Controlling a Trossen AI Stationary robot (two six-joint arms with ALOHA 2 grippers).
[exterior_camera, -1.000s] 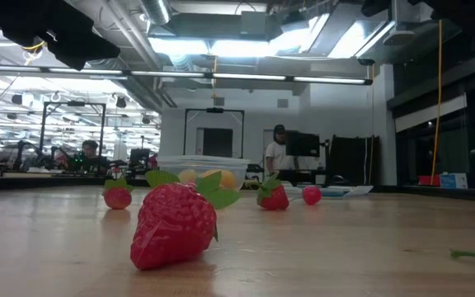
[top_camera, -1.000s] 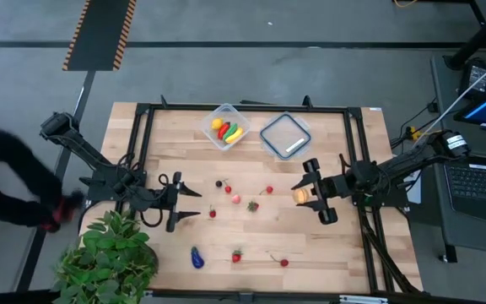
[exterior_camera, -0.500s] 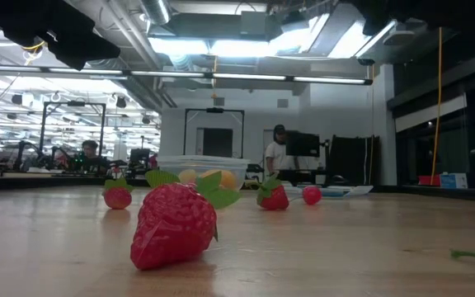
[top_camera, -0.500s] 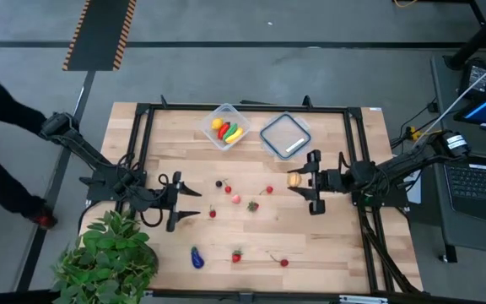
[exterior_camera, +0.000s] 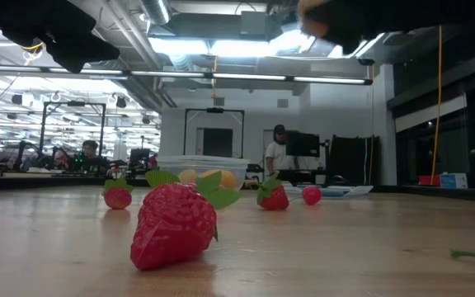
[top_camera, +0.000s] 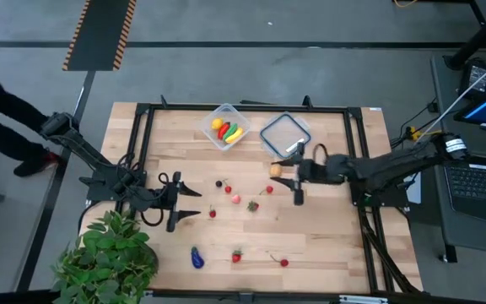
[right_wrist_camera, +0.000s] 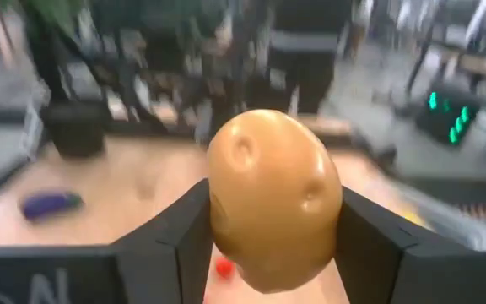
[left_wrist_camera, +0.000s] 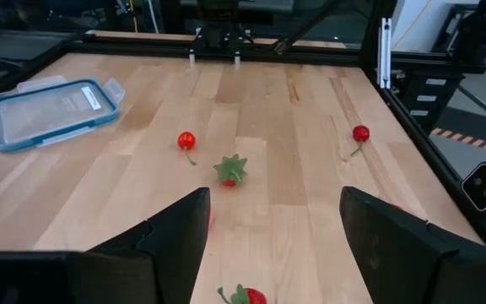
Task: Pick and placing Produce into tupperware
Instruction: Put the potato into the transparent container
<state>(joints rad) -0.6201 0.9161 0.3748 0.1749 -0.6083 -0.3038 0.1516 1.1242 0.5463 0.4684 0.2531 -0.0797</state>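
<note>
From above, the clear tupperware [top_camera: 225,126] at the far edge holds yellow, red and green pieces. The right gripper [top_camera: 292,176], reaching left, is clamped on a tan potato [top_camera: 274,169]. The left gripper [top_camera: 178,201] has its fingers apart. At the right wrist, the potato [right_wrist_camera: 273,198] hides part of the table.

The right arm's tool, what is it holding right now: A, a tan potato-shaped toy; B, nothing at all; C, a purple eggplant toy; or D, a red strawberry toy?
A: the right wrist view shows a tan potato-shaped toy clamped between the right tool's two dark fingers, and the high view shows it carried above the wooden table.
</note>
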